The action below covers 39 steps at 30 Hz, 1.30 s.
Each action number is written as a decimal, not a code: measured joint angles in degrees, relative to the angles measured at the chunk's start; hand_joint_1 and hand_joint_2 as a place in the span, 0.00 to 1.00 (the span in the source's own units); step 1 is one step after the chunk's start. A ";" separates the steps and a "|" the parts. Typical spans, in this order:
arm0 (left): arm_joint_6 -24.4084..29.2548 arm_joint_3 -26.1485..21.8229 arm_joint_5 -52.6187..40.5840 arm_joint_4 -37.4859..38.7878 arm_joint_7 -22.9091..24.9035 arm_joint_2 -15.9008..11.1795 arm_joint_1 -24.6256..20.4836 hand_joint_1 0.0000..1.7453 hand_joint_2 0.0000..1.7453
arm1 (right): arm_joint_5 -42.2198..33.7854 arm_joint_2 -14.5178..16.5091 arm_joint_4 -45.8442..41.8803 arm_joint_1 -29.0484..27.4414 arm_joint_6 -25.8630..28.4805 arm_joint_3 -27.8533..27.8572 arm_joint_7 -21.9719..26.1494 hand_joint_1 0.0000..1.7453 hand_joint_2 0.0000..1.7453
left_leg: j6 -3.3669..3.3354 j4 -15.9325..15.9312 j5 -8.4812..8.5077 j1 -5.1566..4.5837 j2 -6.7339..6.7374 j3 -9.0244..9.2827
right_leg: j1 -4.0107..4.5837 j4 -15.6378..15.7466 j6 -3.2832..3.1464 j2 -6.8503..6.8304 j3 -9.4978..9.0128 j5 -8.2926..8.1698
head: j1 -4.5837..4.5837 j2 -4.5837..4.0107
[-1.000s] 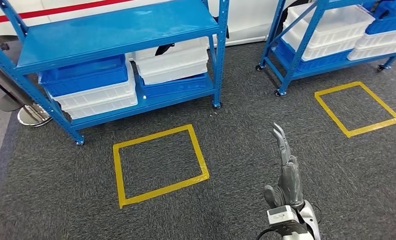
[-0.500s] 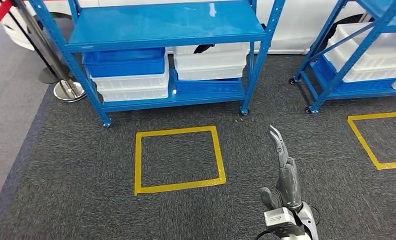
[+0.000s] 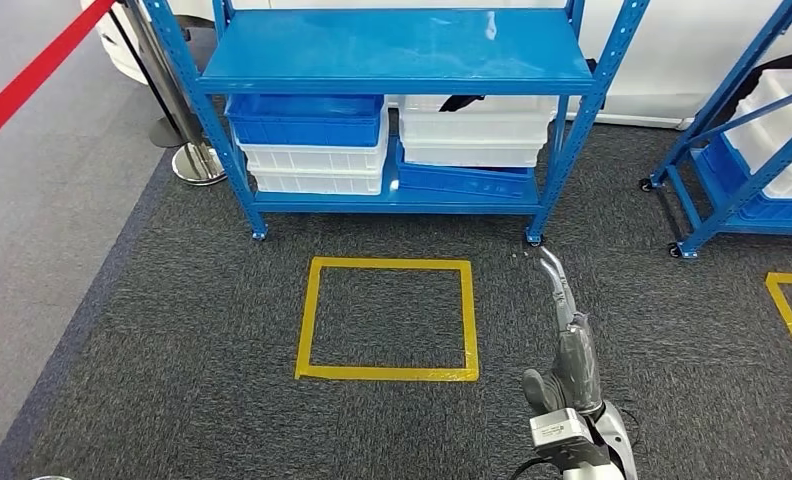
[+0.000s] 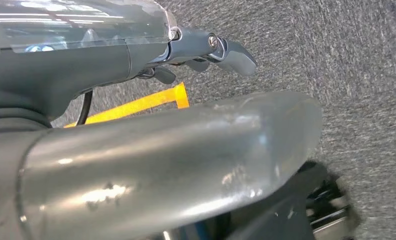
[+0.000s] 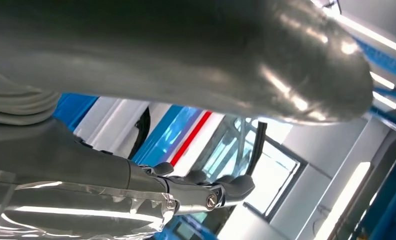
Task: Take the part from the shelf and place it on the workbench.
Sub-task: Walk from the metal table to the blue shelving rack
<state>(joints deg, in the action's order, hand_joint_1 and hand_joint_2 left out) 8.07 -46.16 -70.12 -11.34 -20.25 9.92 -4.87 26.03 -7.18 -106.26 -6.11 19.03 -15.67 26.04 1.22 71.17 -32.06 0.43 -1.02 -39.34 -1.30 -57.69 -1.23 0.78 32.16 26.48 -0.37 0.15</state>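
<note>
A blue shelf rack [image 3: 402,50] stands ahead on dark carpet. Its top board is bare. On the lower board sit a blue bin [image 3: 307,118] over white bins at the left and stacked white bins [image 3: 477,135] at the right. A dark object [image 3: 462,102] lies over the rim of the right stack; I cannot tell whether it is the part. My right hand [image 3: 569,330] is raised in front of me, fingers straight, holding nothing, well short of the rack. The right hand [image 5: 196,192] looks the same from its wrist. My left hand [image 4: 206,47] hangs over the carpet, fingers extended and holding nothing.
A yellow taped square [image 3: 387,372] marks the floor before the rack. A second blue rack [image 3: 742,150] with bins stands at the right. A red barrier tape [image 3: 32,85] and a stanchion base [image 3: 197,165] are at the left.
The whole view has swung, so the rack and yellow square now sit nearer the middle and squarer to me. My right hand keeps its raised pose.
</note>
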 joint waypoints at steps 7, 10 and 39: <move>0.13 0.00 0.03 0.00 0.00 -0.02 0.05 0.00 0.00 | 0.15 0.25 0.30 -0.15 0.39 -0.17 -0.17 0.00 1.00 | -0.12 -12.23 6.35 0.36 0.90 6.53 | 0.11 -0.65 1.21 -1.64 -0.22 0.69 | 0.05 0.00; 0.17 0.00 0.00 0.00 0.01 -0.03 0.13 0.00 0.00 | -0.21 0.68 0.39 -0.20 1.01 -0.20 -0.23 0.00 1.00 | -1.26 -12.95 6.52 0.08 0.76 6.73 | 0.10 -0.56 2.26 -1.69 -0.22 0.65 | 0.06 0.00; 0.49 -0.02 -0.30 0.00 -0.22 0.15 0.83 0.00 0.00 | -1.04 3.62 0.75 -2.02 5.25 -0.15 -0.11 0.00 0.00 | -0.92 -13.23 6.15 -0.26 0.81 7.61 | 0.56 -0.36 1.23 -1.28 -0.02 0.15 | 0.11 0.01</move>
<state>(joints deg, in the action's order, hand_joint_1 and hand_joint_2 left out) 8.55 -46.18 -70.41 -11.34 -20.47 10.08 -4.05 24.99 -3.56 -105.50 -8.13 24.28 -15.82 25.93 0.31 57.93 -25.91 0.17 -0.21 -31.74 -0.74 -58.05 0.00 -0.50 32.13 26.63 -0.26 0.16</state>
